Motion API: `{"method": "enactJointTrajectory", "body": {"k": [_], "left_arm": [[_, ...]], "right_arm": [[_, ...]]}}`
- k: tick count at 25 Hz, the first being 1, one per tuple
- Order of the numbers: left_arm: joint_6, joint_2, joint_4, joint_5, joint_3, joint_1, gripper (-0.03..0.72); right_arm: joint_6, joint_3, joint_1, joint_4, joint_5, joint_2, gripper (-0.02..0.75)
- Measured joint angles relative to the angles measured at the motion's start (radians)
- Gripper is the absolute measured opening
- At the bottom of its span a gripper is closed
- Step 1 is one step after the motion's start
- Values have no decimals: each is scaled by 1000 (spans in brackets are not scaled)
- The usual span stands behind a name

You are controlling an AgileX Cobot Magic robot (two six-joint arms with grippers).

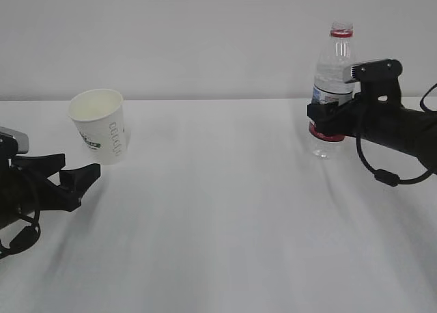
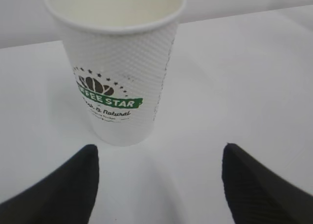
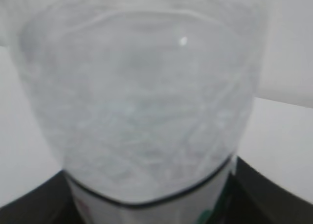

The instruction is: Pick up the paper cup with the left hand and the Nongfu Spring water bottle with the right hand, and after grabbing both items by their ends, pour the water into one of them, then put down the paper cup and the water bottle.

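Note:
The white paper cup (image 1: 101, 125) with its green logo stands open and empty on the table's left, leaning slightly in the exterior view. My left gripper (image 1: 80, 168) sits low just in front of it, open. In the left wrist view the cup (image 2: 117, 72) is beyond the fingertips (image 2: 85, 175), not between them, and the left gripper (image 2: 160, 148) holds nothing. The capless Nongfu Spring water bottle (image 1: 332, 67) is upright at the right. My right gripper (image 1: 326, 118) is shut on its red-and-white label band. The bottle (image 3: 142, 101) fills the right wrist view, jaws pressed on both sides. No water level is discernible.
The white table (image 1: 225, 210) runs wide between the two arms, with a plain pale wall (image 1: 205, 33) behind it. A thin black cable (image 1: 386, 175) loops under the right arm.

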Motion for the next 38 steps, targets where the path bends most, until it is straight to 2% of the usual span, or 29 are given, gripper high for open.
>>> {"method": "enactJointTrajectory", "body": {"k": [17, 22, 28, 38], "left_arm": [[0, 0, 2, 0, 0, 0, 577], [0, 0, 0, 0, 0, 0, 577], [0, 0, -21, 0, 0, 0, 577], [0, 0, -11, 0, 0, 0, 577]], "right_arm": [[-180, 303, 0, 326, -134, -189, 460], [-194, 380, 0, 355, -137, -269, 460], [-250, 479, 0, 458, -142, -385, 460], [-305, 588, 0, 514, -142, -534, 459]]}}
